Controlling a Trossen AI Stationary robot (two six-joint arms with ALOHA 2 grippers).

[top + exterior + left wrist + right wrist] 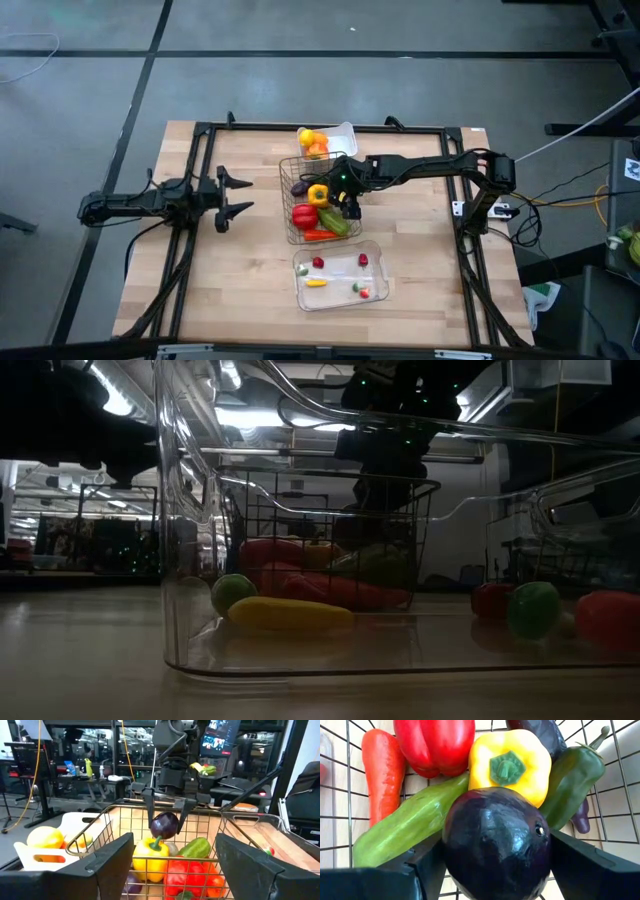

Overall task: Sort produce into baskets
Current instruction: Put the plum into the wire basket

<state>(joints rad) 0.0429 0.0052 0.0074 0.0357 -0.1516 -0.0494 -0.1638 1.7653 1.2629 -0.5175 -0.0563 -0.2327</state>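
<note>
Purple eggplant (496,842) pinched between right fingers (422,870), above wire basket (120,817), left fingers (107,865) spread

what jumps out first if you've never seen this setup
The right gripper holds a purple eggplant above the wire basket at mid-table, which is already heaped with a yellow pepper, a red pepper and a carrot. The left gripper waits open, left of the basket.

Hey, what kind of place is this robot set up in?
Probably a robotics lab or workshop. A wooden table in a dark metal frame carries two arms, toy vegetables fill a wire basket, and behind it stand screens, stands and loose cables.
</note>
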